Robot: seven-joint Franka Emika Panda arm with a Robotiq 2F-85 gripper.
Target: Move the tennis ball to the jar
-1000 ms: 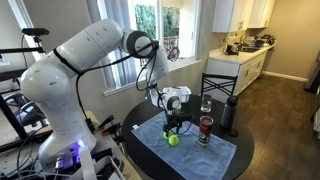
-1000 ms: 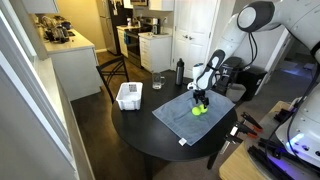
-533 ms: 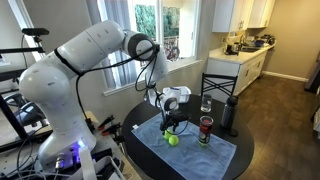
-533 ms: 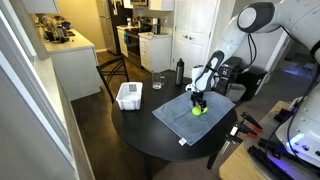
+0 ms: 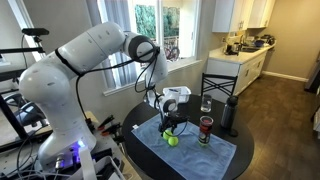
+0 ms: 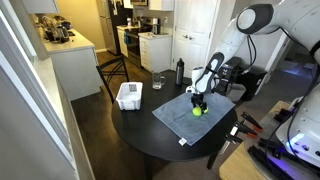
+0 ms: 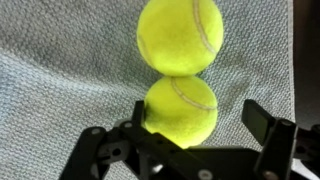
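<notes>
Two yellow-green tennis balls lie touching on the grey-blue cloth (image 7: 60, 70). The nearer tennis ball (image 7: 181, 106) sits between my open fingers. The other ball (image 7: 180, 36) lies just beyond it. My gripper (image 7: 196, 108) is low over the cloth. Its left finger is close against the near ball and its right finger (image 7: 262, 118) stands apart from it. In both exterior views the gripper (image 5: 172, 128) (image 6: 198, 101) hangs just over a ball (image 5: 172, 141) (image 6: 197, 111). The clear jar (image 5: 206, 104) stands behind the cloth.
A can with a red top and label stands on the cloth near the gripper. A tall dark bottle (image 5: 228, 115) stands beside it. A white basket (image 6: 129, 96) sits on the round dark table (image 6: 150, 135). A chair (image 5: 215, 85) stands behind the table.
</notes>
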